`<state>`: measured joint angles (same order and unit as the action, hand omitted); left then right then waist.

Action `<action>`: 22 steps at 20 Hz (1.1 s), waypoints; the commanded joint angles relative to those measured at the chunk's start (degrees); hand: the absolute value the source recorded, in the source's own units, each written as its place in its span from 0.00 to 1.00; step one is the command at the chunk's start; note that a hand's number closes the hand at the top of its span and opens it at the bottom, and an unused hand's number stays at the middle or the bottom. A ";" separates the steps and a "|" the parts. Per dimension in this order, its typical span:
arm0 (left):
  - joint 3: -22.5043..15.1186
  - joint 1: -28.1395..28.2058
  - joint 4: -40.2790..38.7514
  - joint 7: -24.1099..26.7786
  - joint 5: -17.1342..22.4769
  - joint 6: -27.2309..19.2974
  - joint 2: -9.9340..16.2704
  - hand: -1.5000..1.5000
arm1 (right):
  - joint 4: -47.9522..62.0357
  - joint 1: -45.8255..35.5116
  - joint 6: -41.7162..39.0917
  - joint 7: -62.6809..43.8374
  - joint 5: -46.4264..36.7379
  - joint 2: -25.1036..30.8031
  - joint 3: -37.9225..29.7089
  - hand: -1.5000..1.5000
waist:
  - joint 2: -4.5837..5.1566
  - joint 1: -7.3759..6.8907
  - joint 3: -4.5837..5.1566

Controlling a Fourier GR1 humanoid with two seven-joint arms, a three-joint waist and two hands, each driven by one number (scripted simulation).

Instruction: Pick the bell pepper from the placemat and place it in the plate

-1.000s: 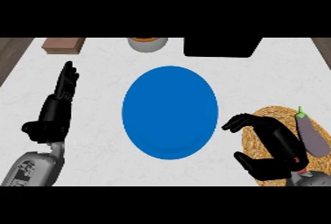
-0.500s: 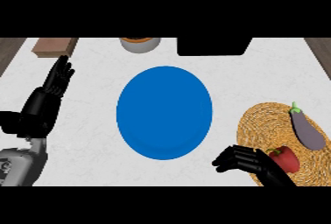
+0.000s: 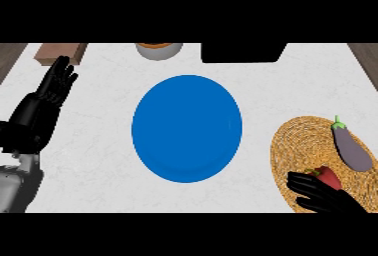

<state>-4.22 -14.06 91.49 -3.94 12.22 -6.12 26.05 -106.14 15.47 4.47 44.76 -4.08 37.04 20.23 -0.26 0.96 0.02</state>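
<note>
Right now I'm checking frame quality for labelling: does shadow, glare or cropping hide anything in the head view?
Head view: even light, no glare on the round blue plate; the red bell pepper on the woven straw placemat is partly covered by the black right hand, itself cropped at the lower edge.

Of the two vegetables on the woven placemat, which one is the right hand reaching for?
The red bell pepper, at the placemat's near edge: the right hand's fingers are stretched out over it. The purple eggplant lies farther back, untouched.

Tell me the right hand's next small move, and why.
Probably move the open right hand farther right and farther back, over the pepper: its fingers are still above the pepper on the placemat, not yet around it, and the plate has nothing on it yet.
</note>
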 commanded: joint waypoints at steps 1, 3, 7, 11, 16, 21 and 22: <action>1.76 -0.85 -1.06 0.25 0.75 1.40 0.90 0.50 | -5.72 1.29 3.49 -6.46 -4.87 5.83 -5.99 0.00 | 0.03 0.36 0.12; 0.93 0.55 0.25 -0.96 -0.21 -0.42 0.03 0.50 | -9.38 3.18 2.05 -13.67 -6.94 11.97 -8.94 0.00 | -0.21 0.73 0.23; 1.01 2.22 -0.63 1.42 -0.82 0.07 -0.09 0.50 | -12.66 6.43 0.53 -24.67 -14.53 20.11 -12.49 0.00 | -0.21 1.18 0.42; 0.49 -0.60 0.84 -1.30 -0.47 0.14 -0.49 0.50 | -19.08 8.18 -5.73 -36.82 -17.76 26.52 -14.33 0.00 | -0.09 0.91 0.29; 1.75 0.84 -0.21 0.10 0.29 2.63 0.23 0.50 | -20.68 9.84 -13.58 -45.40 -20.62 29.72 -13.31 0.00 | 0.20 -0.17 0.10; 3.27 -0.12 -1.65 0.94 0.03 5.17 0.32 0.50 | -21.77 3.32 -16.02 -55.59 -29.94 21.33 -4.14 0.00 | 0.36 -1.24 0.02; 4.00 -3.28 -3.08 -0.69 -0.14 5.16 -0.23 0.50 | -19.45 1.73 -17.88 -52.25 -27.60 21.05 -7.83 0.00 | 0.32 -0.86 -0.01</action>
<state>-2.05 -15.03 91.04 -4.73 11.78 -3.22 25.58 -126.85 20.82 -10.07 -4.72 -29.30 60.97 11.83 -0.02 0.26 0.08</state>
